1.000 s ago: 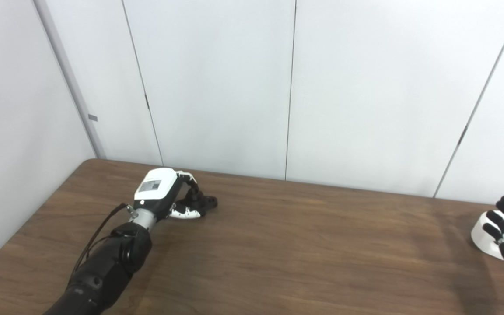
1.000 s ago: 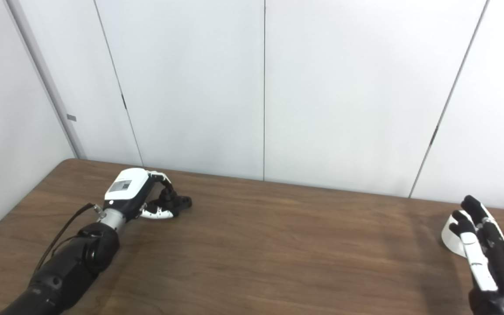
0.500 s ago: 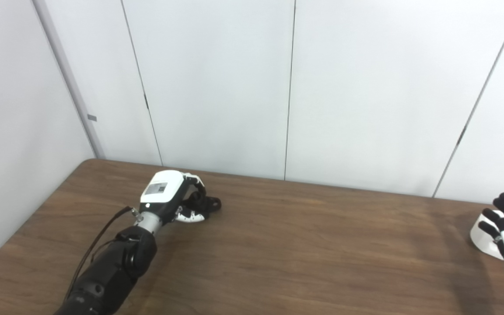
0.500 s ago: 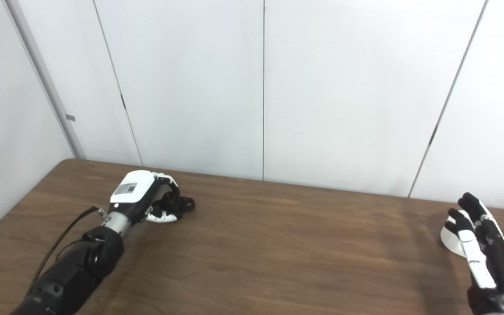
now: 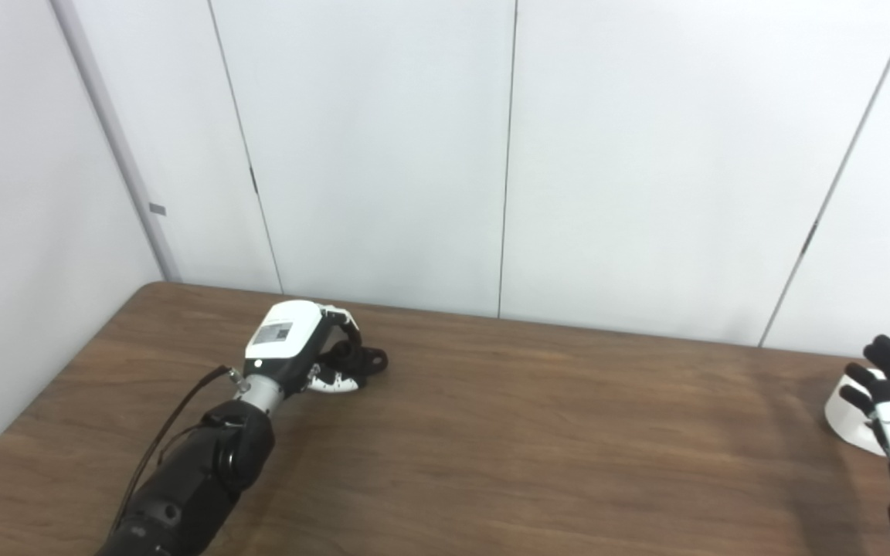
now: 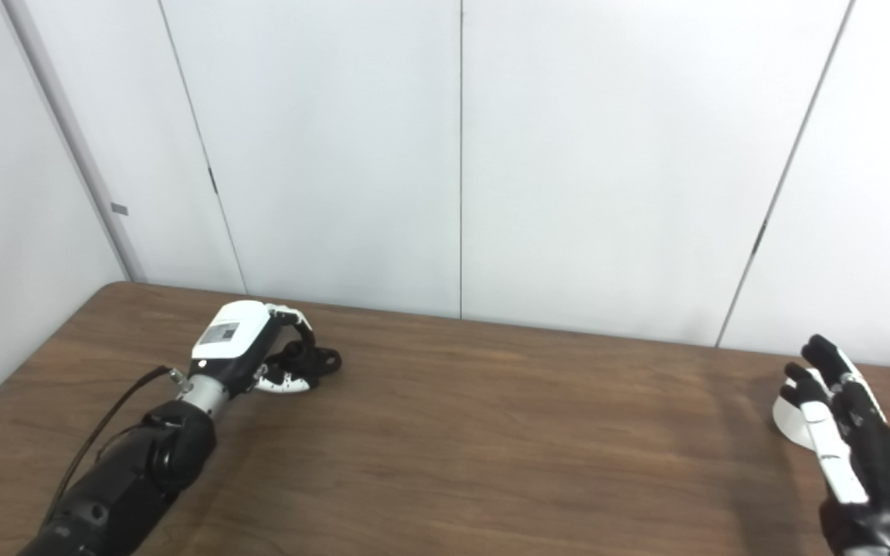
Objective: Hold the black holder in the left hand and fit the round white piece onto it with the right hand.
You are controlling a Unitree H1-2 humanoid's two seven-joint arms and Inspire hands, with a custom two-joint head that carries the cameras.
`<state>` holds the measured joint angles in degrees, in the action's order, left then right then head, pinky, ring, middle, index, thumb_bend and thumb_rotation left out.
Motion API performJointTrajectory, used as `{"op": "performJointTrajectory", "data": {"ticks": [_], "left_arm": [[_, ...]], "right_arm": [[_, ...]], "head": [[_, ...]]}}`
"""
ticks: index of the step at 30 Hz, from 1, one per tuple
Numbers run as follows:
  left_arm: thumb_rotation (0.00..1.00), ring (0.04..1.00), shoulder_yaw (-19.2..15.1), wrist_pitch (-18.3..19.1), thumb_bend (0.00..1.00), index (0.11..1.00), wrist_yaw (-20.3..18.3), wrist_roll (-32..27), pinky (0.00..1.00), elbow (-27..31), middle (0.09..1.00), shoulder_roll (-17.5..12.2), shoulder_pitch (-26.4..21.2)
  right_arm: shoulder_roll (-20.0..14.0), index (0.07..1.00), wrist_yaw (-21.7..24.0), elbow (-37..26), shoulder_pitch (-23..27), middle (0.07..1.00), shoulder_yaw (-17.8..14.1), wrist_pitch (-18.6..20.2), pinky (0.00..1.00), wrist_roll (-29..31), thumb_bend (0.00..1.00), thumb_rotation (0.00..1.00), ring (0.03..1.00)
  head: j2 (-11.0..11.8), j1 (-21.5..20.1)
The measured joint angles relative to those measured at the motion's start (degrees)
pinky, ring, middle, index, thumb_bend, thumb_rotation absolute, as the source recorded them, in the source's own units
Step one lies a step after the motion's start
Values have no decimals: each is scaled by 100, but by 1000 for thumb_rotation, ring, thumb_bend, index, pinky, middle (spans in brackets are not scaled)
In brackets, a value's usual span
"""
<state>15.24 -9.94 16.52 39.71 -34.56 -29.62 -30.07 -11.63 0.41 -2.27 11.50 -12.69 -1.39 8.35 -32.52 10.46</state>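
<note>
Left eye view, wooden table w/ white panelled wall behind: the left hand is seen at approx. 9 o'clock on the tabletop, fingers curled tight round the black holder, which is clamped low against the wood, a small looped end poking out toward 3 o'clock. The round white piece is found far off at 3 o'clock, near the table's right edge, resting on the surface & partly hidden by the right hand. That hand is held upright just beside it, fingers spread apart, nothing gripped; whether the fingertips touch the piece can't be told.

The two parts are kept well apart, so fitting is judged not yet begun.

Handling, as judged from appearance only: the white piece looks like thin moulded plastic, prob. light & rigid, w/ a smooth curved wall that may be slippery under hard fingertips. It is best taken across its rim, thumb on one side & fingers opposite, w/ modest squeeze so it isn't skated off the table edge. The holder seems small, stiff & light; it is best held by its body, w/ the mating end left exposed.
</note>
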Motion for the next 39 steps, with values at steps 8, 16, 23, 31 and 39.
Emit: {"op": "performJointTrajectory", "data": {"ticks": [8,16,23,31,39], "left_arm": [[118,769,12,-11,922,521,67,7,718,87,679,60,61],[96,772,20,-29,923,517,-51,-30,720,452,680,262,193],[102,764,22,-52,926,508,-214,-184,696,855,669,503,374],[62,772,45,-19,529,487,-519,-198,705,1362,673,743,593],[64,784,49,11,525,487,-953,-235,708,1867,680,929,865]], "right_arm": [[8,873,4,-124,2,903,-2,99,834,29,362,627,864],[4,877,13,-121,6,908,3,99,851,32,377,634,869],[-10,875,72,-97,7,909,11,94,859,44,396,640,871],[-4,850,96,-94,15,894,48,95,808,3,421,648,857],[-1,866,116,-108,30,899,87,95,801,-1,397,643,857]], "head": [[-35,9],[-62,9],[-97,-18],[-150,-70],[-228,-202]]}}
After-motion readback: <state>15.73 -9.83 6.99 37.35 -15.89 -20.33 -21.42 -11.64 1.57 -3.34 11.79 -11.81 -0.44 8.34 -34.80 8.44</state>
